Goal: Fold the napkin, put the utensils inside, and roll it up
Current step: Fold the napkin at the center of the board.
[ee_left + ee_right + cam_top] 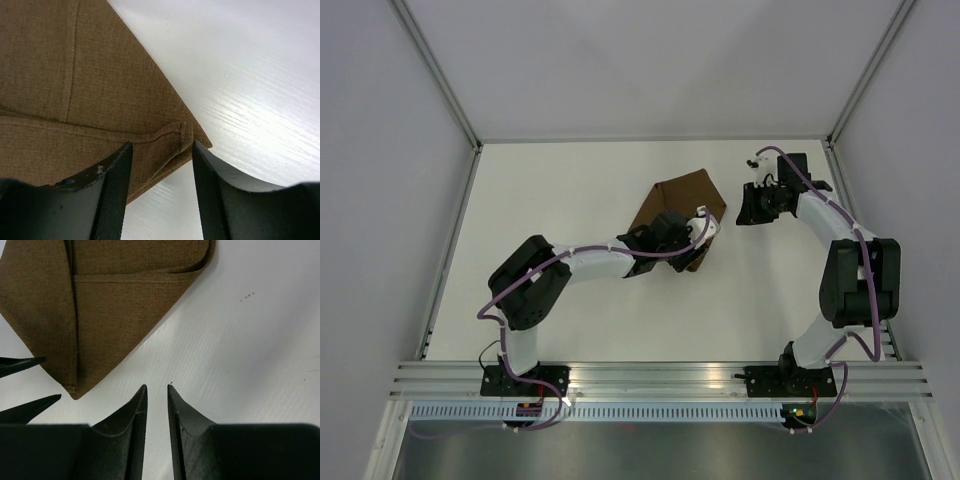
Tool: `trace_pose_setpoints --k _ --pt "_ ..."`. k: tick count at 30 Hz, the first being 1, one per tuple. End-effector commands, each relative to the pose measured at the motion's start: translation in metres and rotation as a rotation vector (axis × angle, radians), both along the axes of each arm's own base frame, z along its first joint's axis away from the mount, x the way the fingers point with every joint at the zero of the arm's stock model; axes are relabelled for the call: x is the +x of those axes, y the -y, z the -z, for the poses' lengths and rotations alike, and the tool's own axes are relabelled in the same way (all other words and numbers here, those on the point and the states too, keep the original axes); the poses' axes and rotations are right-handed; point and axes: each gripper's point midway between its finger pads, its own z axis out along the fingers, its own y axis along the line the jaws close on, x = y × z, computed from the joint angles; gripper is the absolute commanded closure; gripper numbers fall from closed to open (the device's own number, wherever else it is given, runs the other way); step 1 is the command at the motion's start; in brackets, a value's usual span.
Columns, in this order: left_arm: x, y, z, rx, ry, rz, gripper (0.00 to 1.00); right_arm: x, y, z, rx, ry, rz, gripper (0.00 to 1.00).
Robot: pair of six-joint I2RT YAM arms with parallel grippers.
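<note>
The napkin [682, 200], a brown cloth, lies folded into a shape with several corners, a little right of the middle of the table [570, 180], in its far half. Its hemmed edges are turned over the middle and the layers lie flat.

The left gripper [705, 226] is over the near right part of the napkin. In the left wrist view its fingers [112, 190] stand apart, and one corner of the cloth shows between them. The right gripper [748, 208] is just beside the napkin on the right, over bare table. Its two fingers are nearly together, with only a thin gap, and nothing is between them.

The table is white and matte, with fine streaks and some tiny reddish dots [247, 296]. Pale grey walls [650, 60] close it on the left, far and right sides, with aluminium posts [435, 70] at the far corners. An aluminium rail [660, 375] at the near edge carries both arm bases [525, 380].
</note>
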Motion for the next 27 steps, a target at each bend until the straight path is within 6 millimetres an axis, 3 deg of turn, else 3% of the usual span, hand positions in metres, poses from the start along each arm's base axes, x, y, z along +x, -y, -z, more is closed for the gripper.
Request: trace_pose_setpoints --k 1,6,7,8,11,12,14,15,17,21,27 --pt "0.014 0.008 -0.064 -0.192 0.056 -0.060 0.43 0.007 -0.012 -0.001 -0.011 0.000 -0.025 0.72" --pt "0.050 -0.038 -0.103 -0.289 0.072 -0.311 0.39 0.011 -0.019 0.029 -0.047 -0.074 -0.035 0.73" --pt "0.062 -0.060 -0.104 -0.318 0.055 -0.390 0.40 0.012 -0.023 0.034 -0.067 -0.083 -0.043 0.73" --pt "0.070 -0.077 -0.118 -0.370 0.056 -0.485 0.39 0.011 -0.024 0.045 -0.081 -0.111 -0.045 0.73" --pt "0.095 -0.129 -0.111 -0.397 0.022 -0.679 0.41 0.014 -0.032 0.060 -0.102 -0.146 -0.062 0.74" --pt "0.107 -0.150 -0.104 -0.378 -0.002 -0.743 0.44 0.017 -0.035 0.061 -0.107 -0.142 -0.069 0.74" --pt "0.118 -0.165 -0.086 -0.360 -0.071 -0.823 0.53 0.018 -0.035 0.071 -0.130 -0.165 -0.067 0.74" --pt "0.129 -0.176 -0.071 -0.337 -0.101 -0.866 0.57 0.020 -0.038 0.072 -0.141 -0.162 -0.074 0.74" --pt "0.131 -0.183 -0.035 -0.277 -0.190 -0.919 0.64 0.022 -0.037 0.081 -0.164 -0.178 -0.075 0.74" --pt "0.139 -0.188 0.007 -0.213 -0.303 -0.990 0.74 0.032 -0.039 0.090 -0.183 -0.187 -0.077 0.75" --pt "0.129 -0.182 0.040 -0.187 -0.408 -1.005 0.82 0.045 -0.037 0.097 -0.208 -0.182 -0.085 0.75"
